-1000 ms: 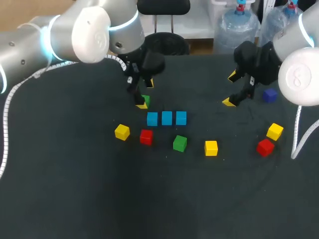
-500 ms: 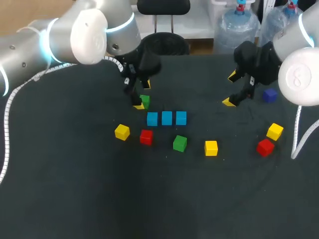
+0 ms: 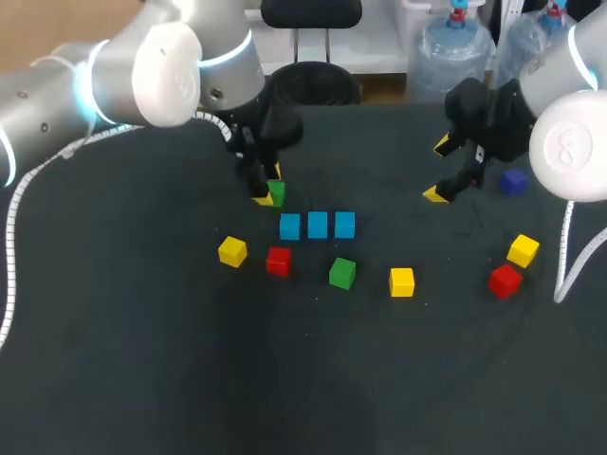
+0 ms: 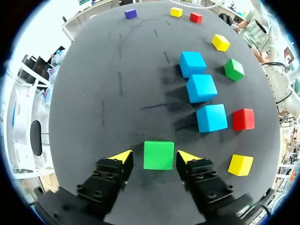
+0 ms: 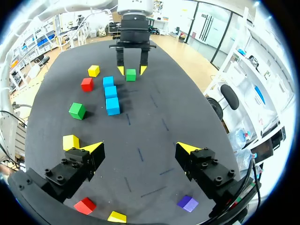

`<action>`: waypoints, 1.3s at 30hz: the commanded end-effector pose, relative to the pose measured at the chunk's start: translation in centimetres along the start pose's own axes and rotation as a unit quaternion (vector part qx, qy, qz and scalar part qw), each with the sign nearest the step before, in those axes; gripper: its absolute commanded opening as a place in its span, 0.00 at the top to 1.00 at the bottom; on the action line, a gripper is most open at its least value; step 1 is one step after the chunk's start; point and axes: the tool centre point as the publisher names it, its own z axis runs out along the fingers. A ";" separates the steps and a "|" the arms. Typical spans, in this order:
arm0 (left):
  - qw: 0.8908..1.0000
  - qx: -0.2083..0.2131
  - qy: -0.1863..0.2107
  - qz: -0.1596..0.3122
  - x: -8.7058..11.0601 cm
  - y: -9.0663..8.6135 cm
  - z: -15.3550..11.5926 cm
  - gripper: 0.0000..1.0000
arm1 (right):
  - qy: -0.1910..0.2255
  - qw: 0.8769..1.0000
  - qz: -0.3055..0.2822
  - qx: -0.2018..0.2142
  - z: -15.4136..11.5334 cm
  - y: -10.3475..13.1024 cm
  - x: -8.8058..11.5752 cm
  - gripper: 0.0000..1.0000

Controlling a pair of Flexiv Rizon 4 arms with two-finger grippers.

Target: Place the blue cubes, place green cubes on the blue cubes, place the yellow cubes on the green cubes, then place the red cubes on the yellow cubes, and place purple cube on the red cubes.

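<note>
Three blue cubes (image 3: 317, 225) sit in a row mid-desk; nothing stacked yet. One green cube (image 4: 158, 154) is just past the row's end, toward the far edge, between the parted fingers of the left claw (image 4: 153, 156), w/ slim gaps either side. Toward the far right corner the right claw (image 5: 139, 147) gapes empty nr the purple cube (image 3: 513, 181). No containers.

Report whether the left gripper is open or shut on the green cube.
Open. The green cube sits between the left gripper's yellow tips, but dark table shows between cube and tips.
</note>
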 end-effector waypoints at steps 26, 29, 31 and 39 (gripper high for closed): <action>0.999 0.003 0.021 -0.028 -1.4 -0.2 -2.3 1.00 | -0.001 1.000 0.000 -0.001 0.1 -0.1 0.0 0.00; 0.999 0.000 0.019 -0.048 -1.8 -0.5 -2.8 1.00 | -0.001 1.000 0.000 -0.001 0.1 -0.1 0.0 0.00; 0.998 -0.005 0.010 -0.060 -2.1 -0.7 -3.2 1.00 | -0.001 1.000 0.000 -0.001 0.1 -0.1 0.0 0.00; 0.995 -0.019 0.003 -0.093 -3.1 -1.7 -4.4 1.00 | -0.001 1.000 0.000 -0.001 0.1 -0.1 0.0 0.00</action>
